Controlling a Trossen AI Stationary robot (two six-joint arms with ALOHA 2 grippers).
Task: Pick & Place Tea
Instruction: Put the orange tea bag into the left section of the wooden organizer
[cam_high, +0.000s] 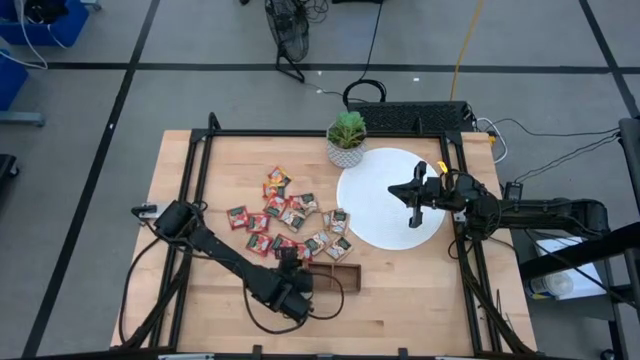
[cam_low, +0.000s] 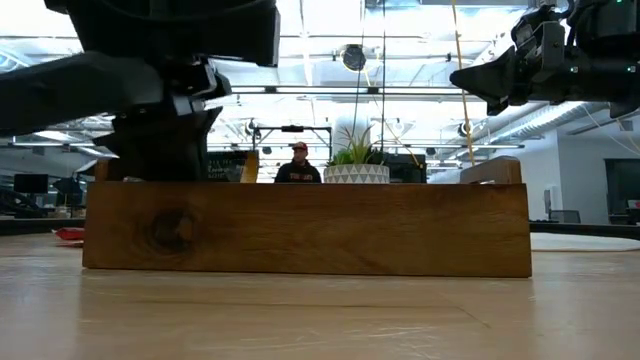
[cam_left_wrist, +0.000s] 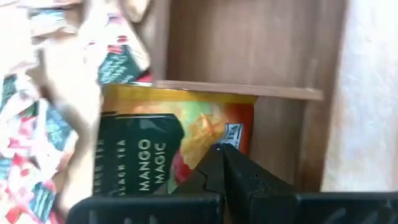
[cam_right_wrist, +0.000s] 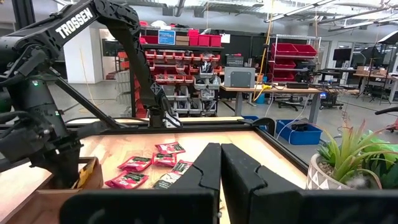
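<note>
The table (cam_high: 400, 300) carries a white disc (cam_high: 375, 205), a wooden tray (cam_high: 340, 277) a little nearer than its middle, a potted plant (cam_high: 346, 140) and the tea sachets (cam_high: 285, 220), which lie scattered on the bare wood between the disc and the left arm, a few touching the disc's rim.

The left gripper (cam_high: 290, 268) stands over the tray's left end. Its fingers (cam_left_wrist: 227, 171) are pressed together, pinching the edge of an orange-yellow sachet (cam_left_wrist: 199, 134) that sits inside a tray compartment. The right gripper (cam_high: 415, 205) hangs above the disc, fingers together and empty.

In the inspector's judgement the step in hand is depositing this sachet. To do it well, the sachet should lie flat and clear of the divider before the fingers part, and the arm should rise straight up so nothing drags out.

Only the left wrist view shows the sachet and its grip clearly; the high view hides both under the arm. The low view shows the tray's side wall and a person in the room beyond. The right wrist view shows red sachets on the wood.
</note>
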